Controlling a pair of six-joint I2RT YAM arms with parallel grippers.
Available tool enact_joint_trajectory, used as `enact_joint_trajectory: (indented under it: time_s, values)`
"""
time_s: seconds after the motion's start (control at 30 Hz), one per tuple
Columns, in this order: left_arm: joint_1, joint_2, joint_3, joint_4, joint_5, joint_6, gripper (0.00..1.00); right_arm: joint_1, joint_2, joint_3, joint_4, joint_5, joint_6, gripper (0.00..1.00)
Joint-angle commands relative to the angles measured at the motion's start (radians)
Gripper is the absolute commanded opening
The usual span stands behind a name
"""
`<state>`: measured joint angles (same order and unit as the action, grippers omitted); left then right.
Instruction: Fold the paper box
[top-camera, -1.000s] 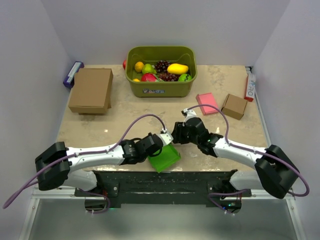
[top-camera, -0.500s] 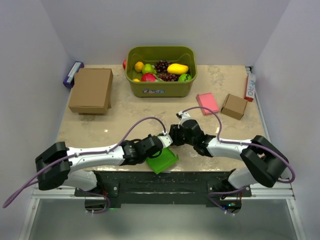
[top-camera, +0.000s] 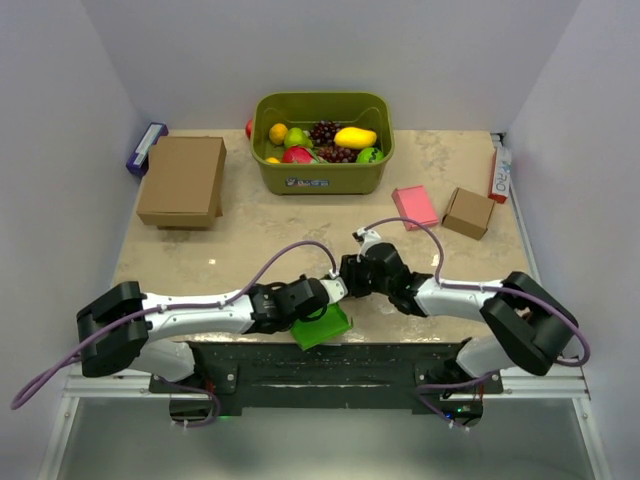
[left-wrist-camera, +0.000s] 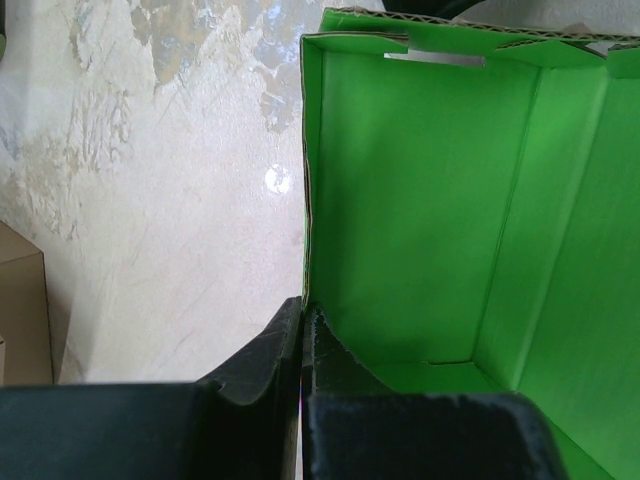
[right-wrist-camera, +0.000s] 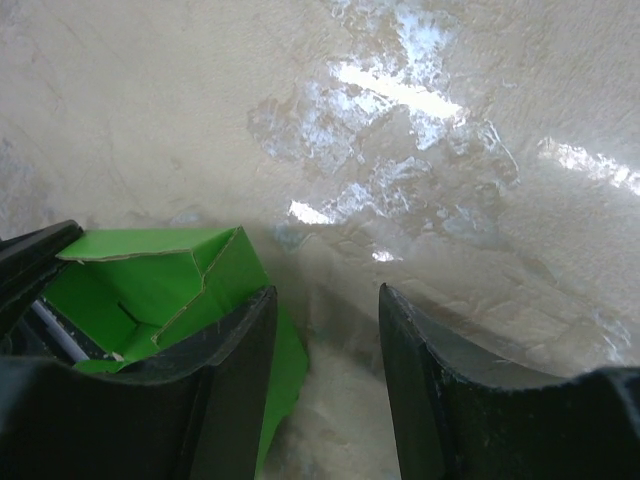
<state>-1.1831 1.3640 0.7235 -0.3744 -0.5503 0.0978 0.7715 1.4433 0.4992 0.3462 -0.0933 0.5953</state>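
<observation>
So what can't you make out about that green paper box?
1. Top view: the left gripper covers much of the bright green paper box, so its shape is unclear.
2. Left wrist view: the box's right side runs off the frame edge.
3. Right wrist view: the right gripper hides the box's lower part behind its own finger; whether they touch is unclear.

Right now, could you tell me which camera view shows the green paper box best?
The left wrist view: it shows the green paper box close up, with its open interior and creases visible and its wall pinched by the left gripper. The top external view shows it small and partly hidden; the right wrist view shows only one corner.
</observation>
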Motion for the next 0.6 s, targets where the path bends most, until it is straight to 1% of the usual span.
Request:
enact_joint_trajectory:
  time_s: [0.0,0.13,0.23,0.37,0.5,0.57]
  values:
    - [-0.007,-0.002,0.013,0.08,-0.026,-0.01,0.0,0.014,-0.098,-0.004,-0.09,-0.02,0.009,0.51]
    - [-0.009,-0.009,0.01,0.081,-0.037,-0.01,0.0,0.011,-0.2,-0.007,-0.196,0.0,0.008,0.51]
    - [-0.009,-0.009,0.01,0.08,-0.037,-0.013,0.0,0.009,-0.23,-0.016,-0.214,-0.016,0.009,0.51]
    - [-0.009,-0.016,0.01,0.08,-0.033,-0.013,0.0,0.011,-0.215,-0.031,-0.19,-0.031,0.009,0.5]
    - [-0.01,-0.017,0.01,0.08,-0.031,-0.012,0.0,0.009,-0.201,-0.027,-0.182,-0.022,0.014,0.44]
    - [-0.01,-0.017,0.008,0.08,-0.033,-0.013,0.0,0.011,-0.215,-0.022,-0.199,-0.011,0.012,0.43]
